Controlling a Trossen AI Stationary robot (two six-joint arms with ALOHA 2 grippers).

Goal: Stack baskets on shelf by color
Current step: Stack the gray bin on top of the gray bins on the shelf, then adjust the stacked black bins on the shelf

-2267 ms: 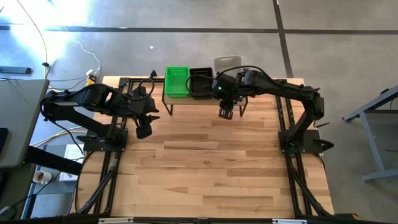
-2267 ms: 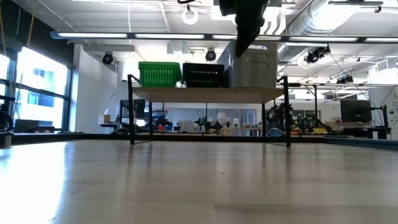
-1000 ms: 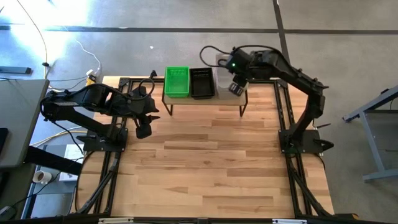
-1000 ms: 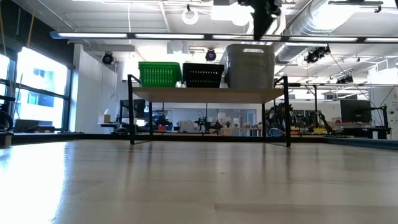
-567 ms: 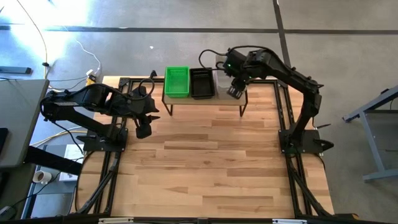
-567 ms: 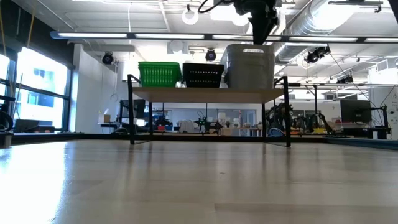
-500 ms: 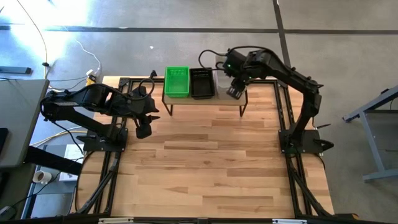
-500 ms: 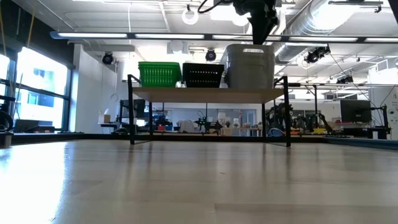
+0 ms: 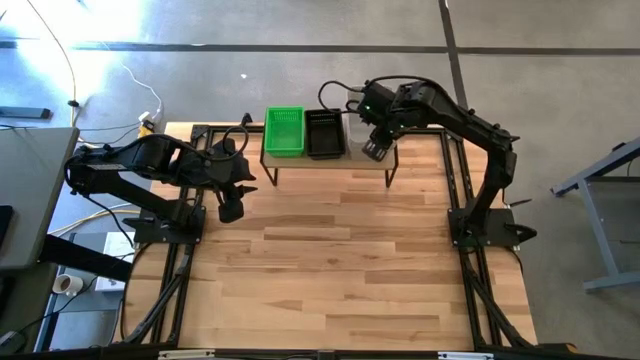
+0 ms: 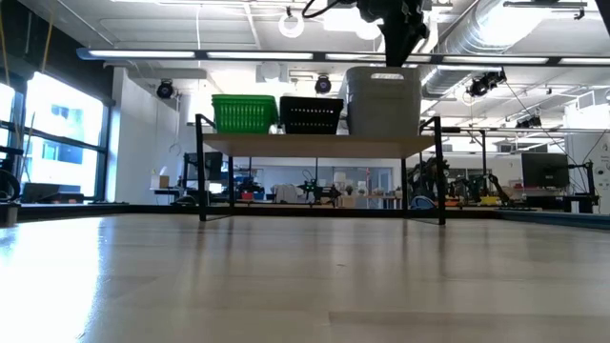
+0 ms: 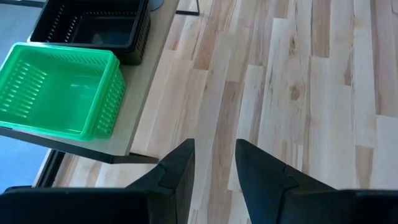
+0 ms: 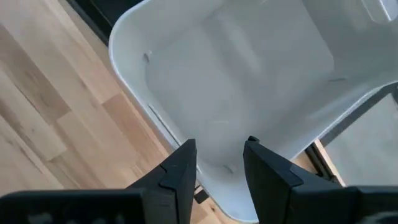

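Observation:
Three basket stacks stand on the shelf [image 10: 319, 145] at the table's far edge: green [image 9: 283, 132] on the left, black [image 9: 324, 134] in the middle, pale grey [image 10: 383, 100] on the right. In the high view my right arm hides most of the grey stack [image 9: 353, 128]. My right gripper [image 9: 375, 150] hangs open just above the grey stack's top rim, pointing down, and looks into the top basket [image 12: 249, 81]. I cannot see it touch the rim. My left gripper [image 9: 231, 210] waits open over the table's left side, in front of the shelf's left end.
Bare wooden tabletop [image 9: 340, 260] stretches from the shelf to the near edge. The shelf's thin black legs [image 10: 202, 181] stand on it. The left wrist view shows the green stack [image 11: 59, 90] and the black stack [image 11: 93, 28] side by side on the board [image 11: 149, 74].
My right gripper has shifted slightly toward the table's far-right and risen a little. The baskets have stayed in place.

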